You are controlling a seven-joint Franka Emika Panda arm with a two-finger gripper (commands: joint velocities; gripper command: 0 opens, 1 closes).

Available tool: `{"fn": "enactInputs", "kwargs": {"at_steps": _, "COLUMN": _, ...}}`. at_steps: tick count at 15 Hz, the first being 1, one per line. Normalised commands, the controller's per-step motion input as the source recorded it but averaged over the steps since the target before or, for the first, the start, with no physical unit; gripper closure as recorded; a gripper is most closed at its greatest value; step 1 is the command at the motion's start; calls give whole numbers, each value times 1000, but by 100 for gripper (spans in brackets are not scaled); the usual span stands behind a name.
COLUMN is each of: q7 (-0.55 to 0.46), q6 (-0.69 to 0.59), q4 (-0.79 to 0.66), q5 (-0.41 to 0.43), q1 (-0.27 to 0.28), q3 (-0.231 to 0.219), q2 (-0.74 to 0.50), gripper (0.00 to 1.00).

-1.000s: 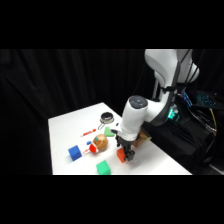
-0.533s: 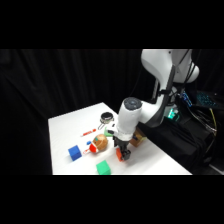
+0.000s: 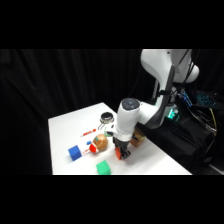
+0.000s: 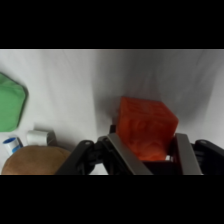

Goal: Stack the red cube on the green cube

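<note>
My gripper (image 3: 121, 151) is closing on the red cube (image 3: 118, 153), low over the table's near right part. In the wrist view the red cube (image 4: 146, 125) sits between the two fingers (image 4: 119, 154), and the gripper (image 4: 146, 142) is not yet clamping its sides. The green cube (image 3: 103, 167) rests on the table near the front edge, a short way to the lower left of the gripper and apart from it. A green shape (image 4: 11, 107) is cut off by the wrist view's left edge.
A blue cube (image 3: 75, 152) lies at the left. A brown rounded object (image 3: 100, 142) sits just left of the gripper, with a red-tipped pen (image 3: 89, 132) and a small dark bowl (image 3: 106, 118) behind it. A brown block (image 3: 136, 140) stands right of the gripper.
The gripper has shifted slightly left and down and started closing on the red cube. The other objects have stayed put.
</note>
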Motion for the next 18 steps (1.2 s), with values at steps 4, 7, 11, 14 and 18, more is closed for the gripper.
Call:
{"fn": "enactInputs", "kwargs": {"at_steps": 4, "q7": -215, "q6": -285, "q4": 71, "q5": 142, "q1": -27, "q3": 88, "q2": -106, "gripper": 68}}
{"fn": "enactInputs", "kwargs": {"at_steps": 7, "q7": -245, "q6": -443, "q4": 45, "q5": 140, "q1": -95, "q3": 139, "q2": -267, "gripper": 69}}
{"fn": "enactInputs", "kwargs": {"at_steps": 11, "q7": -220, "q6": -438, "q4": 56, "q5": 78, "q1": -136, "q3": 133, "q2": -322, "gripper": 69}}
{"fn": "enactInputs", "kwargs": {"at_steps": 14, "q7": -217, "q6": -362, "q4": 77, "q5": 61, "q1": -180, "q3": 150, "q2": -270, "gripper": 69}}
{"fn": "enactInputs", "kwargs": {"at_steps": 18, "q7": -221, "q6": -299, "q4": 118, "q5": 70, "q1": -179, "q3": 152, "q2": -198, "gripper": 69}}
